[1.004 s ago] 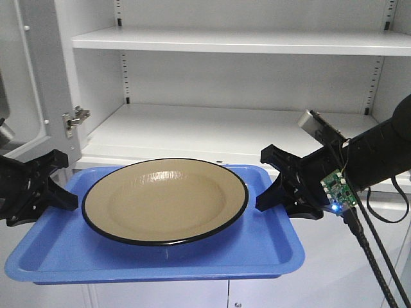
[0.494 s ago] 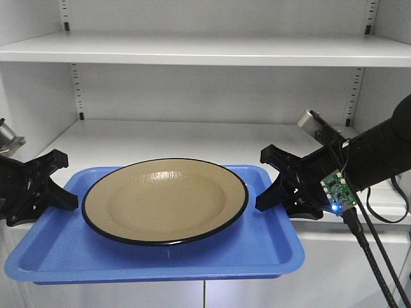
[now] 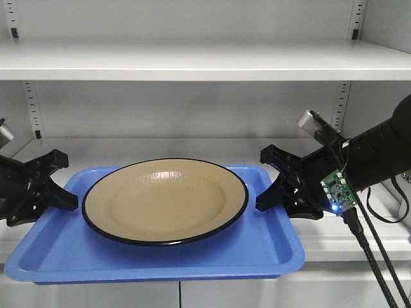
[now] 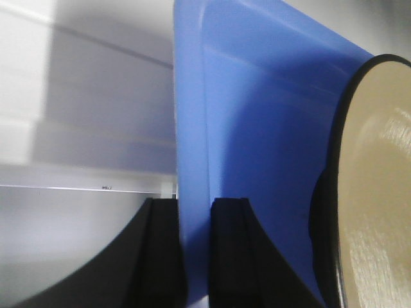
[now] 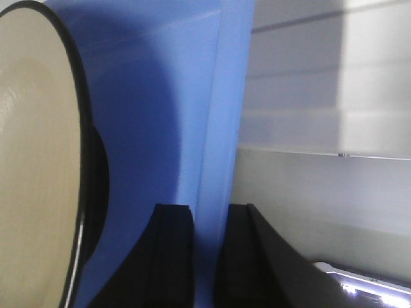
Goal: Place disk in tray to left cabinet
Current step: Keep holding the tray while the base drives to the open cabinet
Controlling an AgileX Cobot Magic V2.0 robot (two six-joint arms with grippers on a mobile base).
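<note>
The tan disk (image 3: 166,200) with its thin black rim lies in the middle of the blue tray (image 3: 154,260). The tray is held level in the air in front of the left cabinet (image 3: 192,61), at about the height of its lower shelf (image 3: 192,146). My left gripper (image 3: 59,179) is shut on the tray's left rim. My right gripper (image 3: 266,181) is shut on the tray's right rim. In the left wrist view the tray rim (image 4: 191,160) sits pinched between the black fingers (image 4: 164,250), with the disk (image 4: 379,192) at the right. The right wrist view shows the rim (image 5: 218,160) clamped likewise, disk (image 5: 32,160) at left.
An upper cabinet shelf (image 3: 192,64) runs across above the tray. Slotted upright rails (image 3: 30,112) stand at the back on both sides. The right arm's cables (image 3: 372,256) hang down at the right.
The cabinet has shifted leftward and grown larger in the front view; its open door has left the frame. Tray, disk and both grippers keep the same pose.
</note>
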